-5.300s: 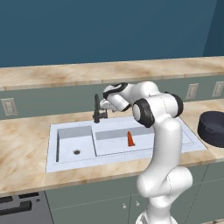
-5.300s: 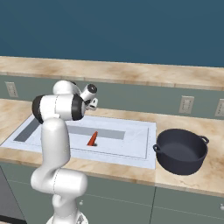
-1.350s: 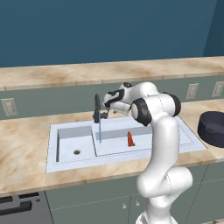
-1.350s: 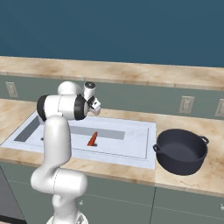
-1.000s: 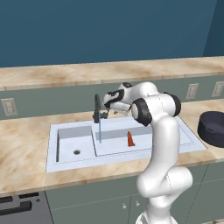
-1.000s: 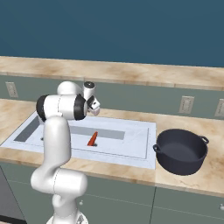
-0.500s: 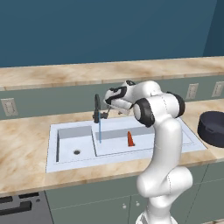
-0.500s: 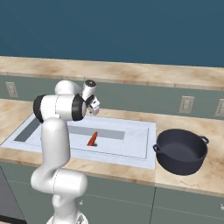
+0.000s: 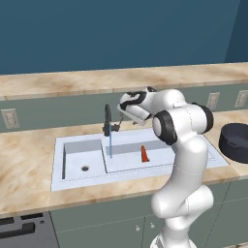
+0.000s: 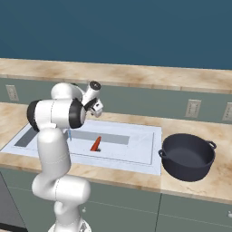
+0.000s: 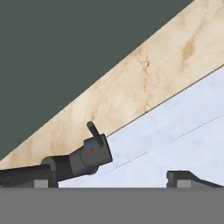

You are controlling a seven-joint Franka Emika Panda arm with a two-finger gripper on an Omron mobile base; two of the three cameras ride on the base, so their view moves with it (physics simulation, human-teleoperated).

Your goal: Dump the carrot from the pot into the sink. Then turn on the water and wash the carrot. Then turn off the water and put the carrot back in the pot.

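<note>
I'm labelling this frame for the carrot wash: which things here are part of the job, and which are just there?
Job: carrot, pot, sink, water, faucet, open tool.
Just there: counter, wall outlets.

orange carrot [image 9: 144, 154] lying in sink [image 9: 72, 167] (wider basin), thin water [image 9: 110, 145] running, dark pot [image 10: 188, 156] on counter

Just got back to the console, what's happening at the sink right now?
The water is running from the faucet into the wide basin of the sink. The carrot lies in that basin, off to the side of the stream, not under it. The gripper sits next to the faucet with jaws open, holding nothing. The pot stands empty on the counter beside the sink.
</note>
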